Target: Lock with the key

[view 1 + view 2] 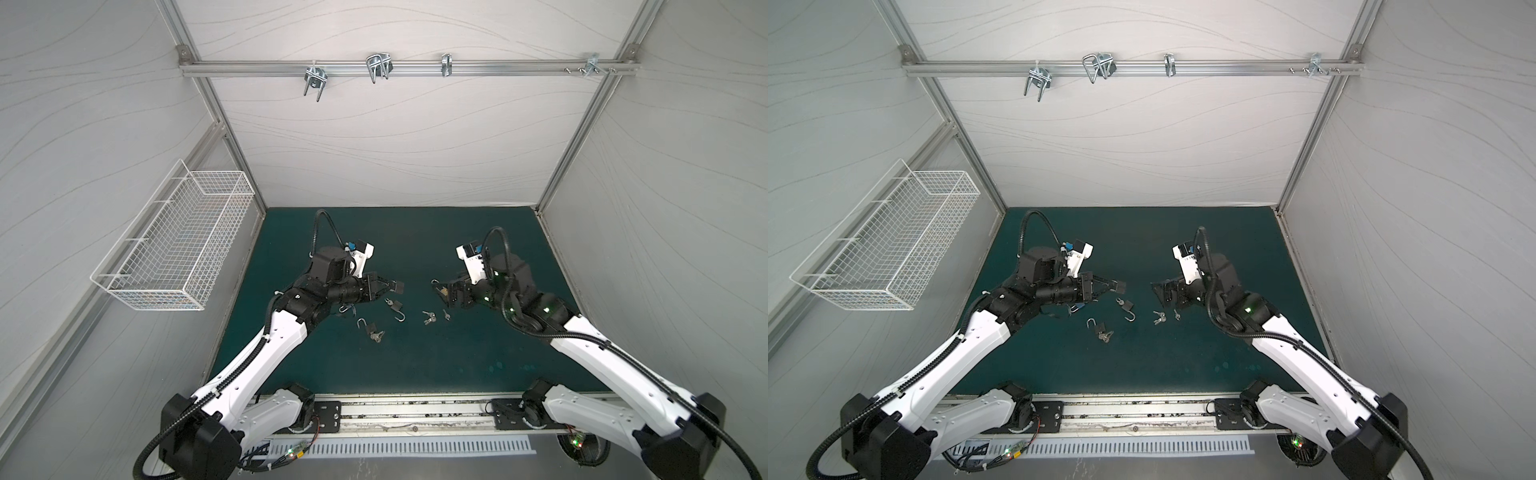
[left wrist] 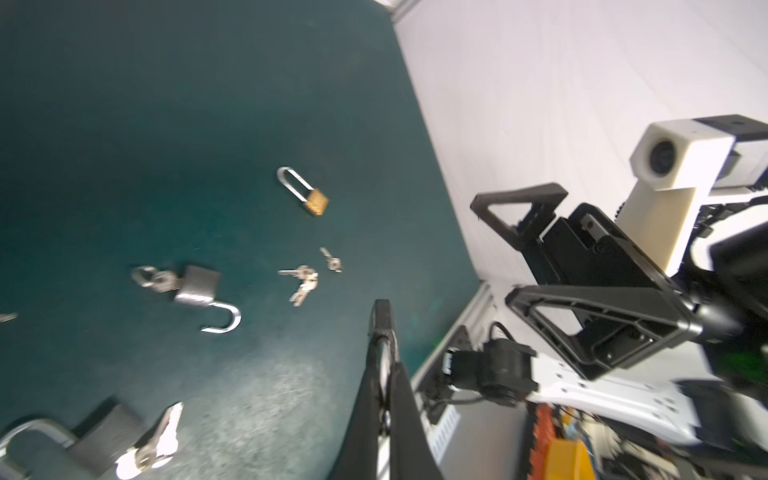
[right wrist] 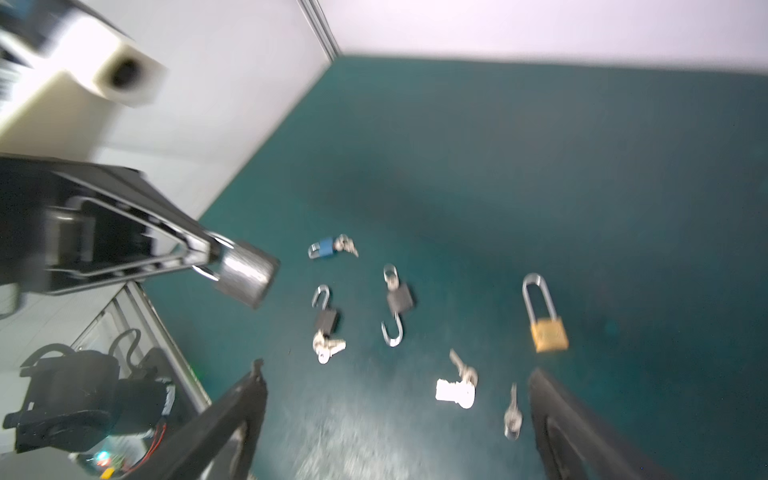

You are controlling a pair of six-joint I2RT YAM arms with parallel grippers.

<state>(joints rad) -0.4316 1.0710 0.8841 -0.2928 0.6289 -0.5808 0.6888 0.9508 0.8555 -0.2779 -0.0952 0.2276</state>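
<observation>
Right wrist view is showing the right hand (image 3: pixel 397 370) standing wide, its two fingers (image 3: pixel 561 419) framing the green worktop (image 3: pixel 540 166) and gripping nothing. Opposite it, the left hand (image 3: pixel 210 255) is pinching shut on the shackle of a grey padlock (image 3: pixel 247 274). The padlock is hanging clear of the worktop, with its body pointing toward the right arm.

Loose keys are lying nearest the empty hand. A key bunch (image 3: pixel 457 386) is showing below the gap between the fingers. A single key (image 3: pixel 513 411) is lying just beside one finger, its long axis running roughly along that finger rather than across the gap. In both top views these keys are sitting on the base side of the right hand, between the two arms and closer to the right arm than to the left. A brass padlock (image 3: pixel 548 332) with a long closed shackle is lying just beyond the single key.

Judging from this, the right hand is the one placed to fetch a key. It is probably needing to drop and turn at the wrist so that its fingers are closing across the key's bow. Whether either key fits the held padlock I cannot tell
</observation>
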